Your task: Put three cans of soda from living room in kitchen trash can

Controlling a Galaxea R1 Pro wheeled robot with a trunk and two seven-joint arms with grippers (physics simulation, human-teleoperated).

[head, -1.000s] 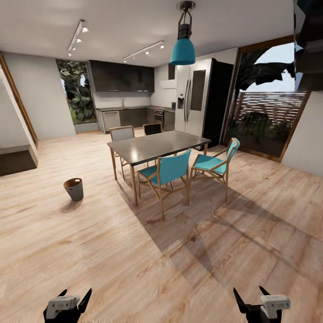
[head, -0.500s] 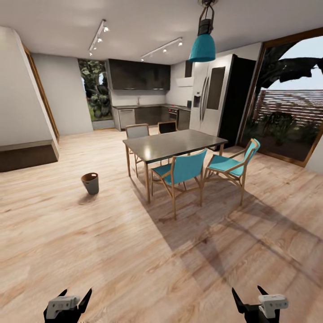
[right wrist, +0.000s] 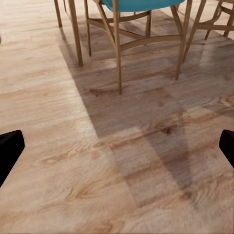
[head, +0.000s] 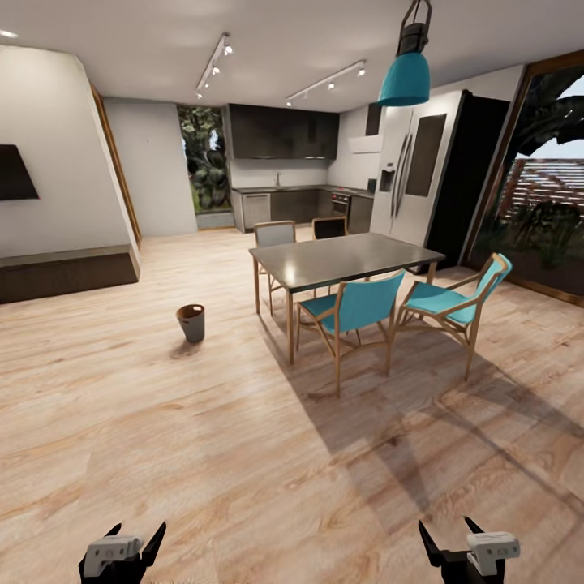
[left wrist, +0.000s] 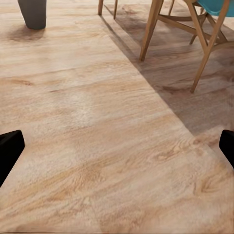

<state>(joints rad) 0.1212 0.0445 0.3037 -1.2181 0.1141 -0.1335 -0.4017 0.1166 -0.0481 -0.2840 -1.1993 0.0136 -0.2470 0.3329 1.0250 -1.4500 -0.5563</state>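
Observation:
The tash can (head: 191,322), a small grey tapered bin with a brown inside, stands upright on the wood floor left of the dining table; its grey base (left wrist: 33,12) also appears in the left wrist view. The kitchen (head: 284,203), with dark cabinets and a counter, lies at the far end of the room. The cans of soda are out of view. My left gripper (head: 136,532) and right gripper (head: 446,529) hang low at the near edge of the head view. Both are open with only bare floor between their fingers (left wrist: 9,148) (right wrist: 9,148).
A grey dining table (head: 345,255) with teal chairs (head: 357,307) stands right of centre, its wooden legs (right wrist: 118,58) near the right arm. A fridge (head: 418,174) is behind it and a low dark ledge (head: 65,274) runs along the left wall. A teal lamp (head: 404,79) hangs above.
The whole picture has shifted right, so the camera has turned left. The bin and table now sit further right in view. Both grippers stay open and in place.

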